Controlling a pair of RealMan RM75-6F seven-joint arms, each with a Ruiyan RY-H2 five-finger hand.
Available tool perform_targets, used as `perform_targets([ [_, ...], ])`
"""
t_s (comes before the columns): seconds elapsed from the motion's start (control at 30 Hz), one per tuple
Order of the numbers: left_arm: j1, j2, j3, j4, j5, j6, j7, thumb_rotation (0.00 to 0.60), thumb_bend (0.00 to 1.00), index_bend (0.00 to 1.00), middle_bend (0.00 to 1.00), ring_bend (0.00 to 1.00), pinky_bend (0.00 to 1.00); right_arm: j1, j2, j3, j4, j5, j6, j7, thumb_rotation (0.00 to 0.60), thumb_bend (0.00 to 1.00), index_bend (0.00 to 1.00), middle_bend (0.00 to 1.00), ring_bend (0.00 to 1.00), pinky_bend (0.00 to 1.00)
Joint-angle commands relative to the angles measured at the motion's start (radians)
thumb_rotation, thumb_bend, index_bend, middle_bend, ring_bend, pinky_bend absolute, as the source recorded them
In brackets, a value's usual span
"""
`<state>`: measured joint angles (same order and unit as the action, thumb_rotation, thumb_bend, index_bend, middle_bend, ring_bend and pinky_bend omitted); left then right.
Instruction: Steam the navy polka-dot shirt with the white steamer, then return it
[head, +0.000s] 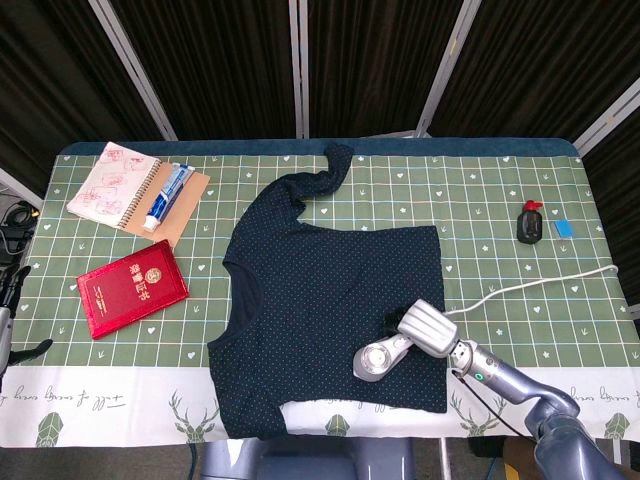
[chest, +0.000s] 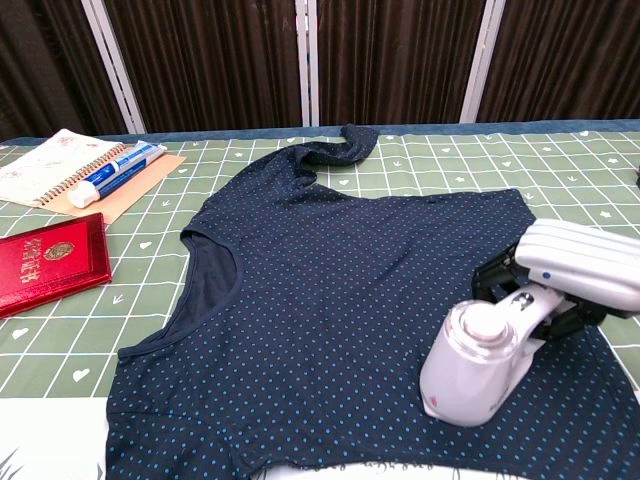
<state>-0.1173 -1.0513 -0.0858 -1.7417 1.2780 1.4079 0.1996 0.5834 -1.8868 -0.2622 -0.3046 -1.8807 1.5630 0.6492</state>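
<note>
The navy polka-dot shirt (head: 330, 300) (chest: 330, 300) lies flat across the middle of the table, one sleeve reaching toward the far edge. My right hand (head: 428, 328) (chest: 580, 265) grips the handle of the white steamer (head: 378, 359) (chest: 470, 365), whose head rests on the shirt's lower right part near the hem. A white cord (head: 530, 279) trails from the steamer to the table's right edge. My left hand shows at the left edge of the head view.
A spiral notebook (head: 112, 185) with a toothpaste tube (head: 166, 195) on a brown envelope sits far left. A red booklet (head: 132, 286) lies at the left front. A small black bottle (head: 529, 222) and a blue chip (head: 564, 227) lie at the right.
</note>
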Motion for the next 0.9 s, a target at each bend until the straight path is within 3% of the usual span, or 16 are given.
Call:
perform_targets([
  [0.03,-0.001,-0.001,0.0,0.001,-0.002,-0.002,0.003,0.6,0.0,0.0,0.0,0.0,0.0,0.003,0.005,-0.02,-0.038,-0.028,0.041,-0.018,0.6,0.78,0.8,0.64,0.64,0.95],
  [0.37,-0.002,-0.003,0.0,0.001,-0.003,-0.002,0.007,0.6,0.0,0.0,0.0,0.0,0.0,-0.006,0.03,-0.026,-0.056,-0.032,0.041,-0.027,0.6,0.78,0.8,0.64,0.64,0.94],
  [0.9,-0.003,-0.008,0.003,-0.002,-0.001,0.0,0.019,0.6,0.0,0.0,0.0,0.0,0.0,-0.086,0.093,0.036,0.073,0.076,-0.063,0.116,0.6,0.79,0.8,0.64,0.64,0.95],
])
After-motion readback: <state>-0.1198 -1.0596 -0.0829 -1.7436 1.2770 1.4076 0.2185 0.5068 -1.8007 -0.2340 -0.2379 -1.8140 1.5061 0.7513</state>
